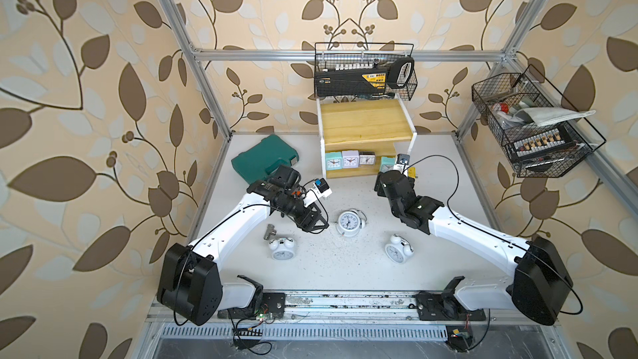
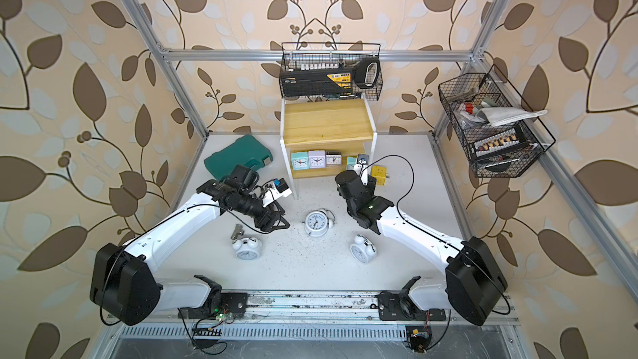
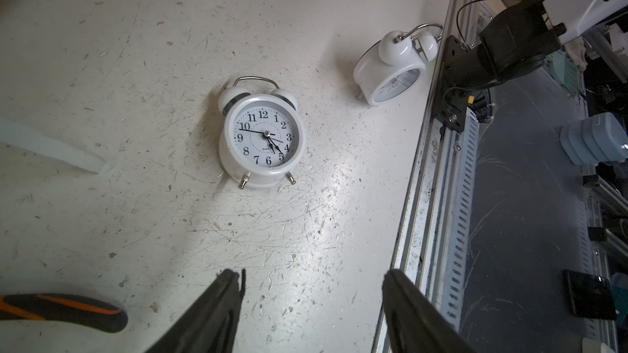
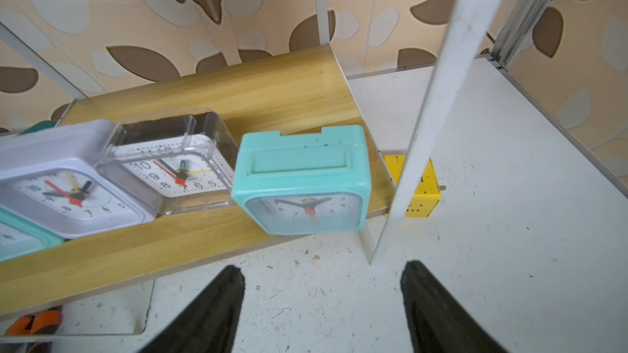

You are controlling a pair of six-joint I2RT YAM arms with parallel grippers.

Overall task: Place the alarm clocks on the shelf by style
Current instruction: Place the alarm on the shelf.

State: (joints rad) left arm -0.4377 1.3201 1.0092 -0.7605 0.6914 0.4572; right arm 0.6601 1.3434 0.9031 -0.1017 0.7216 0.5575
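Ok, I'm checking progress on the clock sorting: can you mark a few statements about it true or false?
1. The mint clock, lilac clock, clear clock and teal clock stand on the shelf's lower board. True.
2. A round clock sits on the top board. False: the top board is bare; all three round clocks are on the table.
3. The right gripper holds the teal clock. False: the right gripper is open and empty.
4. The left gripper is open above the table. True.
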